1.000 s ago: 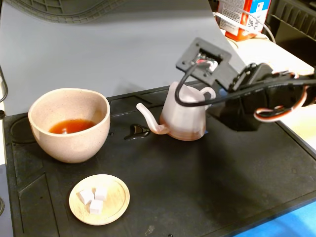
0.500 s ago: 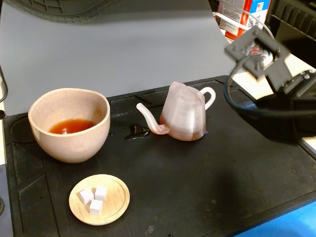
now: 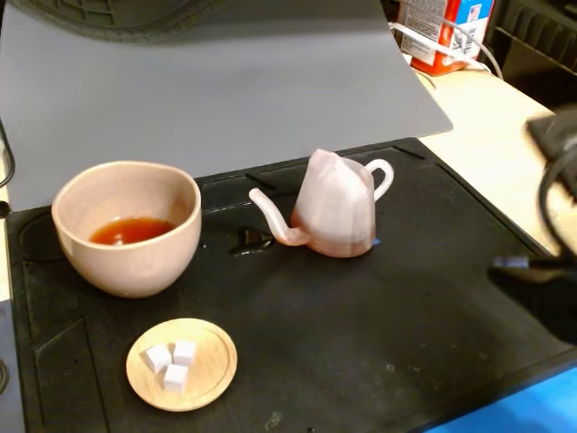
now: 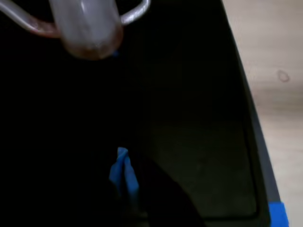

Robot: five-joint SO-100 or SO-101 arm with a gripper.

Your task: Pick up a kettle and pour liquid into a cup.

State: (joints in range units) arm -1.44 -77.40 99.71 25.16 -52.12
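Fixed view: a black mat [image 3: 361, 325] covers the surface, with a grey board propped behind it. The robot arm [image 3: 550, 280] shows only as a dark blur at the right edge, well apart from everything on the mat.

At the left sits the cup [image 3: 126, 225], a wide beige speckled bowl, upright, holding a shallow pool of reddish-brown liquid [image 3: 131, 231]. Near the middle stands the kettle [image 3: 335, 209], a pinkish translucent pot, upright on the mat, its thin spout aimed left toward the cup and its white loop handle on the right, free of any hold. In front of the cup lies a small wooden dish [image 3: 181, 363] with three white cubes.

Wrist view: the kettle's base appears at the top edge, and the end effector [image 4: 124, 175] shows as a blue-tipped dark shape low in the picture, holding nothing; it is closed.

Judging from this, pouring seems done and the arm is clearing away. The retreat goes best kept low-risk: move straight back to the right, away from the kettle's handle, without sweeping over the cup or dish.
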